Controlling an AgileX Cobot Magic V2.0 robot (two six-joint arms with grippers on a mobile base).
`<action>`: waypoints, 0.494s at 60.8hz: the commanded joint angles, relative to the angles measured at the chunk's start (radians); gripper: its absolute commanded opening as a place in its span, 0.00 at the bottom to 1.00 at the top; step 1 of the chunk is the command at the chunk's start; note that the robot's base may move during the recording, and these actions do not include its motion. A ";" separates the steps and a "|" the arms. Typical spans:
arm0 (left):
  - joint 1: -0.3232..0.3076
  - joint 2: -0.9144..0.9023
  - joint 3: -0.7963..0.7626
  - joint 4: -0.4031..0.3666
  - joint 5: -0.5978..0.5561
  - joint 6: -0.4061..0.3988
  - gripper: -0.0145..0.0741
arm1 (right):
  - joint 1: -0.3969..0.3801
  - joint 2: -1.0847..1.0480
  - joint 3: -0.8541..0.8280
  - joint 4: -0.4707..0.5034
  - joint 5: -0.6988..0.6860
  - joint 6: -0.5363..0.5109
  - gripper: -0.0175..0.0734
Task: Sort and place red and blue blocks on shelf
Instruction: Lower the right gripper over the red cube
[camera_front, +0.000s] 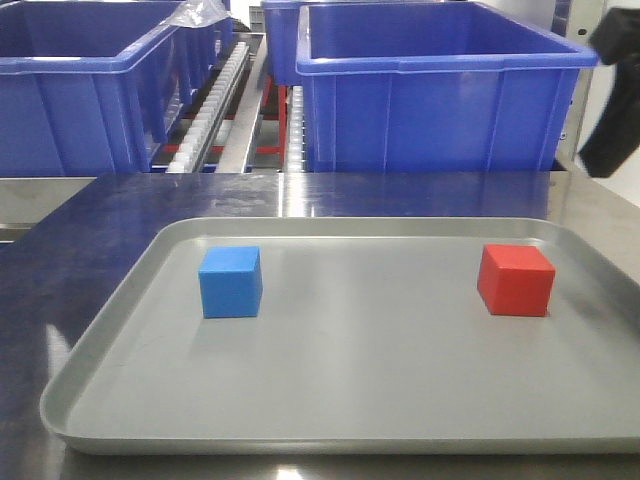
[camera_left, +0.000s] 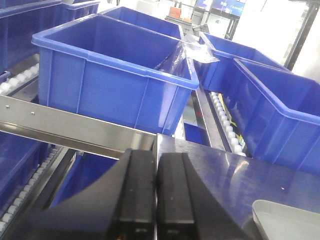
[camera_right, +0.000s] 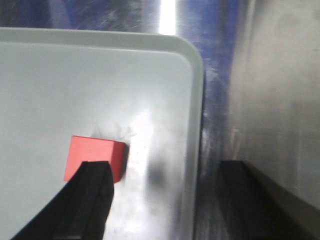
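The blue block sits on the left of the grey tray, and the red block on its right. In the right wrist view my right gripper is open above the tray's right rim. The red block lies left of the gap, partly hidden behind the left finger. My left gripper is shut with nothing in it, and points at the shelf's steel crossbar. The shelf's white roller tracks run behind the tray.
Large blue bins stand on the rack behind the tray, with more in the left wrist view. A dark arm part hangs at the top right. The tray rests on a brushed-steel table.
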 joint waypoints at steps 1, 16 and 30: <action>-0.004 -0.014 0.022 -0.001 -0.082 0.002 0.33 | 0.011 0.010 -0.049 0.004 -0.045 -0.001 0.80; -0.004 -0.014 0.022 -0.001 -0.082 0.002 0.33 | 0.060 0.093 -0.087 0.004 -0.052 -0.001 0.80; -0.004 -0.014 0.022 -0.001 -0.082 0.002 0.33 | 0.113 0.164 -0.133 0.004 -0.037 -0.001 0.80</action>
